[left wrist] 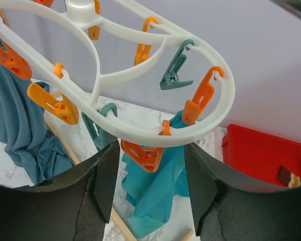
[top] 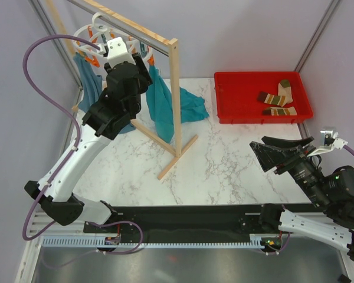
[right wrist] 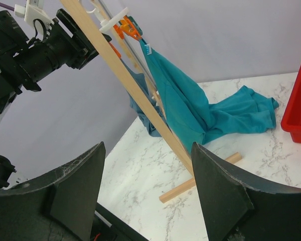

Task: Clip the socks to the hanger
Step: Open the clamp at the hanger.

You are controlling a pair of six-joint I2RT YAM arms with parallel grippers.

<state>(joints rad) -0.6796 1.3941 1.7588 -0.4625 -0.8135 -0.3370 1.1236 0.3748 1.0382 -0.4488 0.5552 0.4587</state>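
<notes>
**Left claw lined up on a hanger clip, socks unfetched in the tray**

The left claw [left wrist: 151,150] stands partly open astride an orange clip [left wrist: 143,154] under the hanger [left wrist: 200,128], gripping nothing and apparently placed to squeeze that clip. The hanger hangs from the wooden rack [top: 174,94] among teal cloths [top: 165,106]. The right claw [right wrist: 148,170] hovers wide open and empty over the surface [top: 224,159], near the red tray [top: 236,82] holding both socks [top: 277,99].

place: robot lab test cell | enclosure: plain lilac-grey wall panels, metal frame post [top: 47,26] | worktop [top: 224,171]: marble-pattern sheet | rig: left arm [top: 76,159], right arm [top: 333,191], black base rail [top: 194,215], slotted cable duct [top: 165,240], purple cable [top: 53,37] | props: red bin [top: 242,100], wooden rack [top: 175,100]
</notes>
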